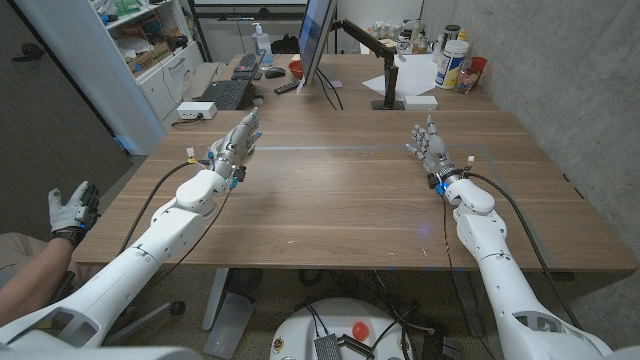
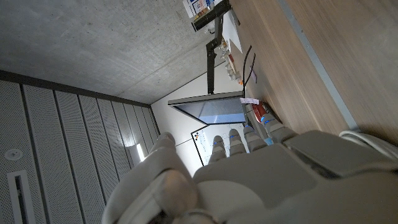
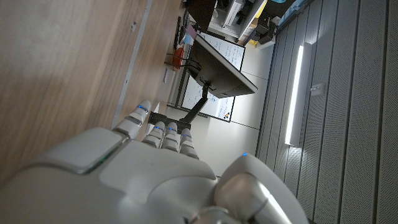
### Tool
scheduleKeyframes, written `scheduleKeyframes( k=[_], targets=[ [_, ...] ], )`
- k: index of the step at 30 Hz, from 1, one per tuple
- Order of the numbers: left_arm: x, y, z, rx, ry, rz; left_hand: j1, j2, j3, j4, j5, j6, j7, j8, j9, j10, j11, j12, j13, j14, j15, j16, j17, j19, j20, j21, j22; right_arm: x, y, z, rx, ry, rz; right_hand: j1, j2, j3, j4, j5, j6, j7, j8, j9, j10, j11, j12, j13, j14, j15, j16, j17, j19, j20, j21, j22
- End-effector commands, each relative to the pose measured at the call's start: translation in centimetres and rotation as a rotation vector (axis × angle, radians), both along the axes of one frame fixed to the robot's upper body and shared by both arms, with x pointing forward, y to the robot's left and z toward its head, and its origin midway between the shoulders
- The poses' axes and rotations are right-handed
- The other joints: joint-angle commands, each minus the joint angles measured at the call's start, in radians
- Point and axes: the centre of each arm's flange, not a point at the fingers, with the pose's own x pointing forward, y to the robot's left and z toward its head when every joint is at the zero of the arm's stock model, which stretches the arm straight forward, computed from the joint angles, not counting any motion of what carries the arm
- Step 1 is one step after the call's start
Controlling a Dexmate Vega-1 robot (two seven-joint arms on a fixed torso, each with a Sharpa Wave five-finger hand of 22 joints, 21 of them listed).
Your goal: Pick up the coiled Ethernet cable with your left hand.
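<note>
1. Two hands are seen on the wooden counter (image 1: 340,190), well apart; nothing is held by either.
2. Left hand (image 1: 237,142): fingers are stretched forward, close together, toward a monitor (image 1: 316,40) and remote (image 1: 226,94).
3. Right hand (image 1: 431,148): fingers are extended and slightly spread.
4. No coiled cable can be made out near either hand.

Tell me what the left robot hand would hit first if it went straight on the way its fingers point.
Judging by the head view, bare table lies ahead of the left robot hand; further along that line sits the black remote, though depth is uncertain.
</note>
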Motion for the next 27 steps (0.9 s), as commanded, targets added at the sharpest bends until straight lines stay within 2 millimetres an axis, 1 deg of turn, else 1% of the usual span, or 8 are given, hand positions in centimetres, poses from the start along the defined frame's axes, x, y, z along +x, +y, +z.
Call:
scheduleKeyframes(
  k=[1,8,24,25,27],
  targets=[
    [-1.13,0.65,0.80,0.078,-0.007,0.050,0.011,0.000,0.004,-0.008,0.002,-0.003,-0.001,0.001,0.002,-0.007,0.001,0.002,0.003,-0.010,0.000,0.001,0.003,-0.006,0.002,0.001,0.004,0.04,0.08,-0.01,-0.002,0.002,0.000,0.005,0.010,-0.004,0.003,0.004,-0.010,0.000,0.005,0.006,-0.001,0.004,0.007,0.003,-0.003,0.001,0.007,0.003,0.009,0.002,0.006,0.003],
    [-1.40,0.77,1.06,0.104,-0.010,0.062,0.015,-0.001,0.006,-0.012,0.001,-0.003,0.000,0.001,0.002,-0.006,0.000,0.003,0.003,-0.010,-0.002,0.001,0.003,-0.006,0.002,0.001,0.004,0.05,0.10,-0.02,-0.007,0.000,-0.002,0.006,0.010,-0.004,0.003,0.004,-0.010,0.000,0.005,0.006,-0.002,0.003,0.007,0.003,-0.003,0.001,0.007,0.003,0.009,0.004,0.006,0.003],
    [-1.57,0.94,0.80,0.118,-0.033,0.074,0.023,-0.003,0.010,-0.021,0.000,0.010,-0.004,0.005,0.002,0.001,-0.001,0.006,0.003,-0.008,-0.005,0.002,0.003,-0.002,0.000,0.003,0.004,0.07,-0.04,-0.03,-0.004,0.001,-0.007,0.006,0.010,-0.005,0.002,0.004,-0.010,-0.001,0.005,0.006,-0.002,0.003,0.007,0.003,-0.003,0.001,0.006,0.003,0.008,0.004,0.006,0.003],
    [-1.89,1.04,1.12,0.153,-0.038,0.100,0.023,-0.003,0.010,-0.022,0.000,0.011,-0.004,0.005,0.002,0.002,-0.001,0.006,0.003,-0.008,-0.005,0.002,0.003,-0.001,0.000,0.003,0.004,0.05,-0.08,0.00,-0.002,0.001,-0.009,0.006,0.010,-0.005,0.002,0.004,-0.010,0.000,0.005,0.006,-0.002,0.003,0.007,0.003,-0.003,0.002,0.007,0.003,0.008,0.004,0.006,0.003],
    [-1.89,1.04,1.12,0.154,-0.037,0.102,0.024,-0.003,0.011,-0.023,0.000,0.011,-0.004,0.005,0.002,0.004,-0.002,0.007,0.003,-0.007,-0.005,0.003,0.003,-0.001,0.000,0.003,0.004,0.05,-0.08,0.00,-0.002,0.001,-0.009,0.006,0.010,-0.005,0.002,0.004,-0.010,0.000,0.005,0.006,-0.002,0.003,0.007,0.003,-0.002,0.001,0.007,0.003,0.008,0.004,0.006,0.003]
  ],
)
